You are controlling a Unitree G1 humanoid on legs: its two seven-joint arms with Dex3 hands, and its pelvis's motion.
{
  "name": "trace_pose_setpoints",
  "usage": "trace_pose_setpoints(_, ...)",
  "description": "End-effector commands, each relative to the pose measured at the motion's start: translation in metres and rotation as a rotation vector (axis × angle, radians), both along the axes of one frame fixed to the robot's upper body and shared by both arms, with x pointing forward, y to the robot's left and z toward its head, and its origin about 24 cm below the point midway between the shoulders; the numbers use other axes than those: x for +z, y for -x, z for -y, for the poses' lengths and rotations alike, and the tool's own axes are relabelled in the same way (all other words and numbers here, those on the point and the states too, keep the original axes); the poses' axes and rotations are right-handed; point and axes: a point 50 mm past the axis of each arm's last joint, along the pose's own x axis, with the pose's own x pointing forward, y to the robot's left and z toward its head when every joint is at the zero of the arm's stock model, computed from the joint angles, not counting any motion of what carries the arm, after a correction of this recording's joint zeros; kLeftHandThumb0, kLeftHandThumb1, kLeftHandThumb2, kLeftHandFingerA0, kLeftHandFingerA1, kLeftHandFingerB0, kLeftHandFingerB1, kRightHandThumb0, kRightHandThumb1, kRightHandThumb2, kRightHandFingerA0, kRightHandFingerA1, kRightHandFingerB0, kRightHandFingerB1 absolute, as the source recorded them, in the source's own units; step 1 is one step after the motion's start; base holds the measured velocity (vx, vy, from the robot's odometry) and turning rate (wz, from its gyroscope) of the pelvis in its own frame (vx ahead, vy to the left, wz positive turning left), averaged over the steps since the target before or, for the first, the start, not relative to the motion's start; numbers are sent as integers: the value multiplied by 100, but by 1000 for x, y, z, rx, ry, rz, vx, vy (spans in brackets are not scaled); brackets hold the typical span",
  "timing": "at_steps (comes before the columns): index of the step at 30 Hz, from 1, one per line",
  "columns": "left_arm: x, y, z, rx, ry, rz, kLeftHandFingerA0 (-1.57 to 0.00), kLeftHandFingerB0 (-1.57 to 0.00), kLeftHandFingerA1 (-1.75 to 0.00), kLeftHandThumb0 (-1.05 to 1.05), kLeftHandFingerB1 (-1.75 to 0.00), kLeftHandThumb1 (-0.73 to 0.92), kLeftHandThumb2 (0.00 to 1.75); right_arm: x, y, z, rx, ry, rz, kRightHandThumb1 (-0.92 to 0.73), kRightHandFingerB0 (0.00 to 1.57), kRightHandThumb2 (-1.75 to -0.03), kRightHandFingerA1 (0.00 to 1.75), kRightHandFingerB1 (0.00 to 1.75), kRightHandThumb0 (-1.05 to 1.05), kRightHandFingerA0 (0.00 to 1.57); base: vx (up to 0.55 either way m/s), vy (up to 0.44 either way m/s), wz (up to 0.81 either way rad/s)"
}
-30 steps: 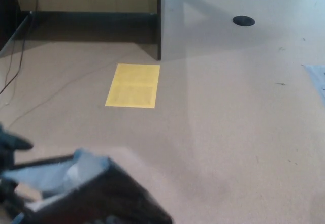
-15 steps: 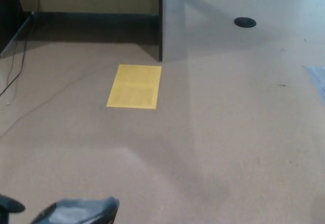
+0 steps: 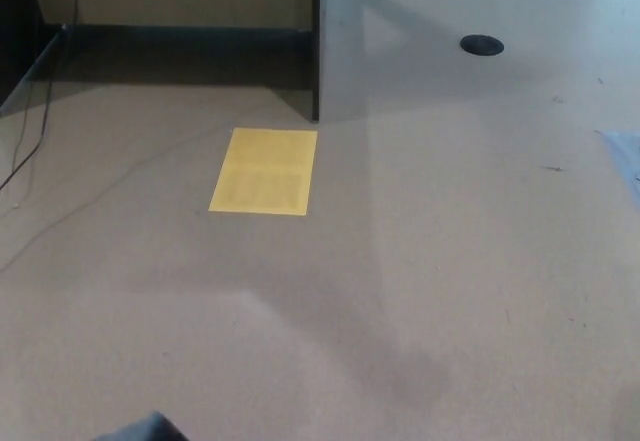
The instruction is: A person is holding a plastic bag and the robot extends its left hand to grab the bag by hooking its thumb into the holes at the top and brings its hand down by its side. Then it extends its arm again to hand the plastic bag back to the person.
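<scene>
Bag: only 1 small grey-blue corner of it shows, poking up at the bottom edge of the head view, left of centre; the rest is cut off below the frame. I can't see how it hangs or what holds it.

Hands: I see 0 on my feed. L hand and R hand are both out of frame, so I can't tell if either is released, clenched or grasping the bag.

Count on the floor: 1 yellow sheet lying flat, left of centre, upper half; 1 round black disc top right; 1 dark upright panel edge top centre, its foot just beyond the sheet's far right corner; 1 thin cable running down the left side; 1 pale blue patch clipped by the right edge.

Edges/room: dark baseboard runs along the top left, w/ a tan wall above it. Dark furniture clips the top-left corner. Centre, right and lower floor lie open, w/ a soft shadow band across the middle.
</scene>
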Motion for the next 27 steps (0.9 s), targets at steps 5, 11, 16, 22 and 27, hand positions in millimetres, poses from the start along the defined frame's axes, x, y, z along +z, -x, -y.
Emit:
trace_pose_setpoints(5, -17, 18, -20, 132, 29, -124, -88, -85, -162, -2, -110, 75, 62, -3, 10, 9, -31, 25, -32, -68, 64, -60, 67, 45, -29, 81, 0, 0, 0)
trace_pose_setpoints(11, -22, 20, -20, 110, 37, -194, -90, -90, -160, -12, -83, 72, 62, -3, 10, 9, -31, 26, -31, -68, 64, -60, 72, 45, -29, 82, 0, 0, 0)
trace_pose_setpoints(16, -15, 11, -11, 45, 72, -101, -80, -70, -170, -5, -138, 75, 79, -2, 9, 10, -14, 45, -34, -68, 63, -60, 71, 44, -30, 82, 0, 0, 0)
trace_pose_setpoints(22, 0, -6, -4, -17, 75, 4, -79, -74, -164, 0, -138, 69, 84, -2, 11, 11, -26, 35, -26, -66, 61, -60, 72, 44, -31, 84, 0, 0, 0)
trace_pose_setpoints(27, 25, -30, -7, -33, 110, 95, -86, -78, -156, -3, -119, 76, 80, 2, 3, 13, -25, 39, -12, -57, 59, -88, 83, 60, -34, 80, 0, 0, 0)
